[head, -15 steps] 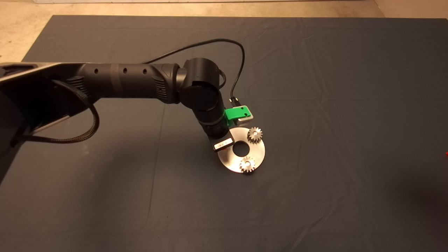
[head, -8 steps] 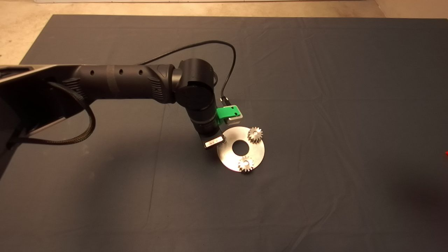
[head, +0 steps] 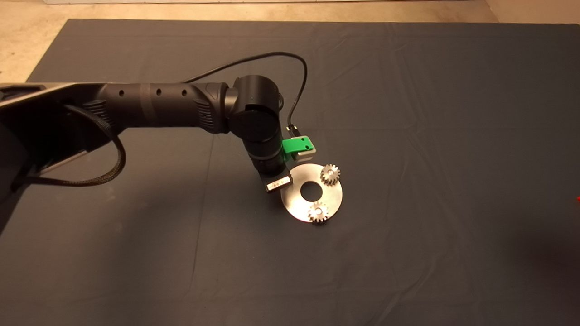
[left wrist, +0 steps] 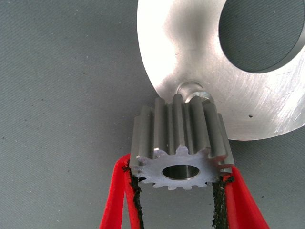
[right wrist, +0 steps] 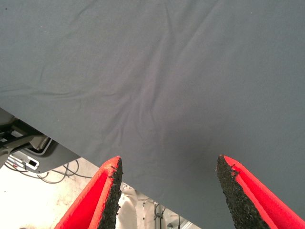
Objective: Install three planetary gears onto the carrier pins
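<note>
The shiny round disc (head: 333,195) lies mid-mat. Two planetary gears sit on carrier pins, one at the far side (head: 330,174) and one at the near side (head: 319,212). My left gripper (head: 279,183) hangs at the disc's left rim. In the left wrist view, this left gripper (left wrist: 178,170) is shut on a third gear (left wrist: 180,136), its bore showing. The bare carrier pin (left wrist: 191,89) stands just beyond that gear on the disc (left wrist: 190,43). The gear is beside the pin, not on it. My right gripper (right wrist: 167,191) is open above the mat, outside the head view.
The left arm (head: 158,106) reaches in from the left with a black cable (head: 272,59) looping over the wrist. The mat's edge (right wrist: 57,143) shows in the right wrist view, with floor and cables beyond it.
The left gripper with its gear has drawn back to the left, from over the disc to its left rim. The disc and the two seated gears have stayed put.
</note>
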Tool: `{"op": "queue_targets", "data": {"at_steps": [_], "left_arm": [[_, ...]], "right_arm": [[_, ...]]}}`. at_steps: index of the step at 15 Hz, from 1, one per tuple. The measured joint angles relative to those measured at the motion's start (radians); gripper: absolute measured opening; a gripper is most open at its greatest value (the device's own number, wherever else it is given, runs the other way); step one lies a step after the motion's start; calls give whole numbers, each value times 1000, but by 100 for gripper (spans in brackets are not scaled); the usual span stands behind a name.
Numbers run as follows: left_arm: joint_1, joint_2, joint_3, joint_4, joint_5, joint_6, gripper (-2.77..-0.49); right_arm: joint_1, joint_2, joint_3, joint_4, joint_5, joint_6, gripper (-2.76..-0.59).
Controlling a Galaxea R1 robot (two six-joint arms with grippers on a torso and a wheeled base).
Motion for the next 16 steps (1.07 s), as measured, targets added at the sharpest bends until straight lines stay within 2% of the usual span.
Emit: {"op": "queue_targets", "data": {"at_steps": [9, 11, 12, 13, 16], "left_arm": [[-2, 13, 0, 0, 10, -8, -271], [-4, 23, 0, 0, 3, -8, -271], [-4, 30, 1, 0, -12, -16, -272], [-2, 37, 1, 5, -16, -23, -273], [-2, 37, 1, 7, -18, -27, -275]], "right_arm": [[0, 1, 0, 0, 0, 0, -191], [0, 1, 0, 0, 1, 0, -191], [0, 1, 0, 0, 0, 0, -191], [0, 1, 0, 0, 1, 0, -191], [0, 6, -1, 0, 1, 0, -191]]}}
